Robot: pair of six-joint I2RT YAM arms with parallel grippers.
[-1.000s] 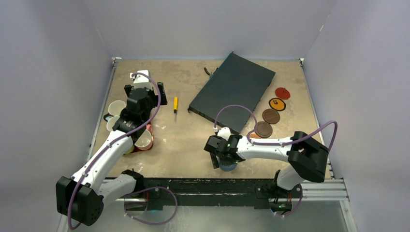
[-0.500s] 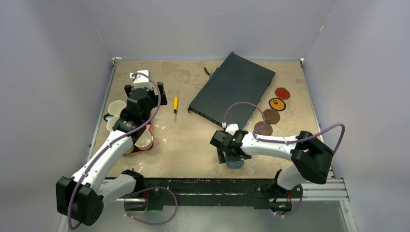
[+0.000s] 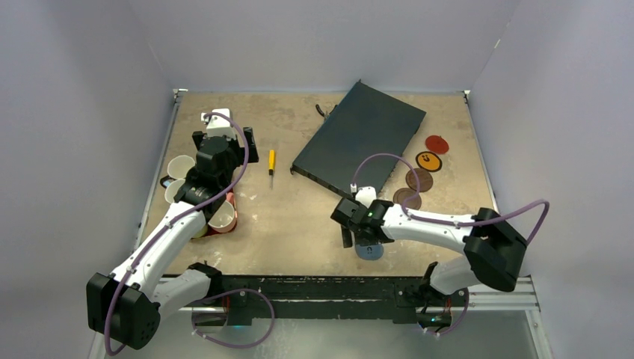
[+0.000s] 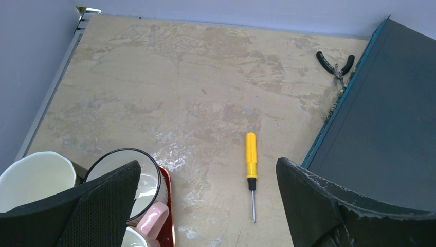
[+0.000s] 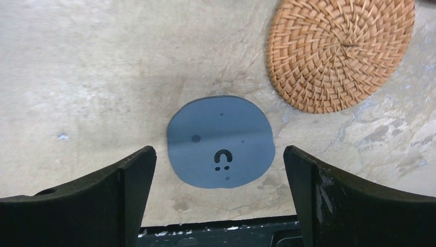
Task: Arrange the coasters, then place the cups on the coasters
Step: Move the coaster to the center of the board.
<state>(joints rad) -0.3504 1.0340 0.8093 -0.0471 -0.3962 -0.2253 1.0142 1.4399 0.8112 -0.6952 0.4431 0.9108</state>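
We find the cups gathered at the left edge of the table (image 3: 299, 224), under the left arm (image 3: 168, 235). A dark red tray (image 4: 169, 200) holds a dark-rimmed cup (image 4: 146, 188) with a pink cup (image 4: 152, 216) just beside it. A third cup (image 4: 33, 175) stands next to them toward the edge, though we cannot tell whether it rests on the tray. The cream insides that we can see look empty. The left jaws hang wide apart above these cups, closed on nothing.

The right jaws, also spread wide, hover over the blue-grey coaster (image 5: 220, 141). It lies flat close to the near edge, right of the middle, and the woven tan coaster (image 5: 339, 51) is just beside it, not touching. Four more line up near the right edge: a red coaster (image 3: 437, 143) farthest, then an orange coaster (image 3: 428, 160), a brown coaster (image 3: 419, 179) and a second brown coaster (image 3: 407, 198).
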